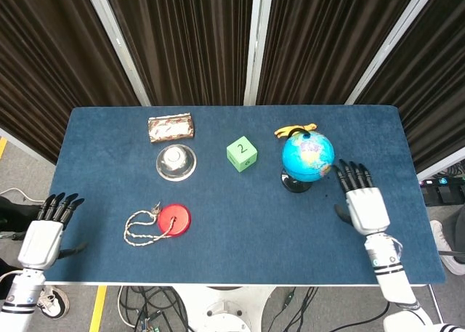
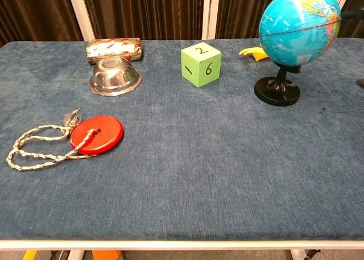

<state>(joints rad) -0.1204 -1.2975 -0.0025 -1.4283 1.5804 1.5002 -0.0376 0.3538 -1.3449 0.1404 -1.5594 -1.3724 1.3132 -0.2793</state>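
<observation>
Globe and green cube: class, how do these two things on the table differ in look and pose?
The globe is a blue ball raised on a black stand; the green cube is flat-sided and sits straight on the table. The globe bears a map; the green cube bears black numbers. Both stand free of the right hand.

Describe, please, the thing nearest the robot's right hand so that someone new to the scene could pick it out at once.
On the blue table, look to the far right part, just left of the right hand, whose spread fingers lie close beside it. There stands a small globe, a mostly blue ball on a black round foot. It is the only sphere on a stand; the yellow thing behind it lies flat, and the green die is a cube.
</observation>
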